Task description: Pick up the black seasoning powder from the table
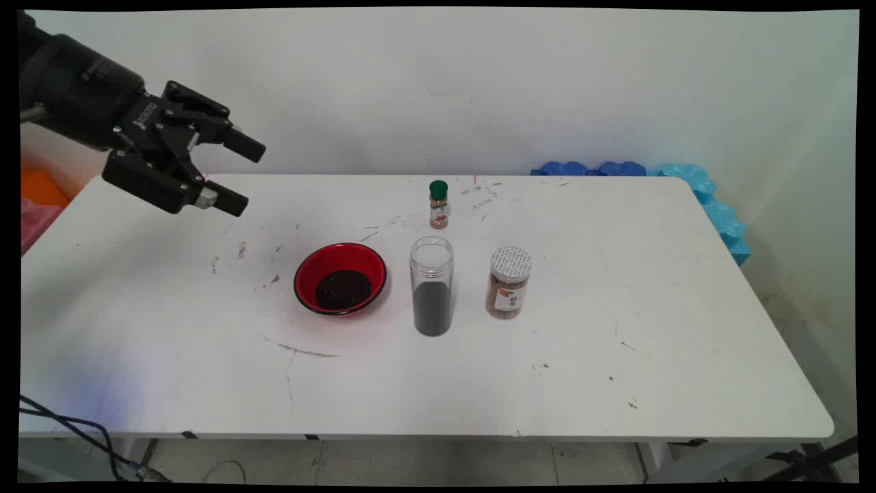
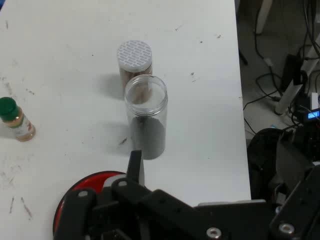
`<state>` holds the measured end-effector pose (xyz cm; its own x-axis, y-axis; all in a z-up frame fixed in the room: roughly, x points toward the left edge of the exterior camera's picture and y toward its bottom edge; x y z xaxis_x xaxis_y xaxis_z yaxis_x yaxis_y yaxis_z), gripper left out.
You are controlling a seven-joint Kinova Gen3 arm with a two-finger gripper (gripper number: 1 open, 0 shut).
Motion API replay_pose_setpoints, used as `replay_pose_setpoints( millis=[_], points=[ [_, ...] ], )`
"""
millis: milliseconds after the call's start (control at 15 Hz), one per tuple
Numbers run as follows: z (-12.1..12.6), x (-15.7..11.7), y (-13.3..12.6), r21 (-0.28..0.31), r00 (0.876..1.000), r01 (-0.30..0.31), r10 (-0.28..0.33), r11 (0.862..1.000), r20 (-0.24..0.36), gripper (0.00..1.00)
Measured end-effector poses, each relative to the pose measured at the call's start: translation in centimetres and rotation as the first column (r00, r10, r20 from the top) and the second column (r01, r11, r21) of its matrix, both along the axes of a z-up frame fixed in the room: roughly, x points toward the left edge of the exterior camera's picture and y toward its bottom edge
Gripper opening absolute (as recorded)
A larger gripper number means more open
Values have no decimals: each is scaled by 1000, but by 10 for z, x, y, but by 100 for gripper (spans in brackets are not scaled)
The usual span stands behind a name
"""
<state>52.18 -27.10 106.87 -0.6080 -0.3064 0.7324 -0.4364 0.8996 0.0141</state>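
Observation:
My gripper (image 1: 239, 174) hangs open and empty above the table's far left corner, pointing right, well clear of everything. The nearest thing is a red bowl (image 1: 340, 278) holding dark granules. To its right stands a clear lidless jar (image 1: 432, 286), its lower part filled with dark powder. A jar with a white lid (image 1: 510, 282) and brown contents follows. Behind them stands a small spice bottle with a green cap (image 1: 439, 204). The hand view looks over one finger (image 2: 134, 165) at the bowl's rim (image 2: 96, 178), the clear jar (image 2: 146, 117), the white-lidded jar (image 2: 134, 57) and the spice bottle (image 2: 15, 120).
Blue foam pieces (image 1: 712, 198) line the table's far right corner. Orange and pink items (image 1: 40, 198) sit off the left edge. Black cables (image 1: 82, 428) hang at the near left corner. In the hand view, the floor past the table edge holds cables and equipment (image 2: 292, 90).

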Motion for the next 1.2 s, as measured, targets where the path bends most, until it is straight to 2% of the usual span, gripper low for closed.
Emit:
replay_pose_setpoints(
  millis=[333, 667, 1200],
  points=[
    [-6, -13, -4, -6, 1000, -18, 18, 1000, -4, 100],
    [-22, -35, -15, -14, 999, -51, 51, 999, -5, 100],
    [-73, -78, -37, -31, 995, -96, 97, 995, 33, 100]
  ],
)
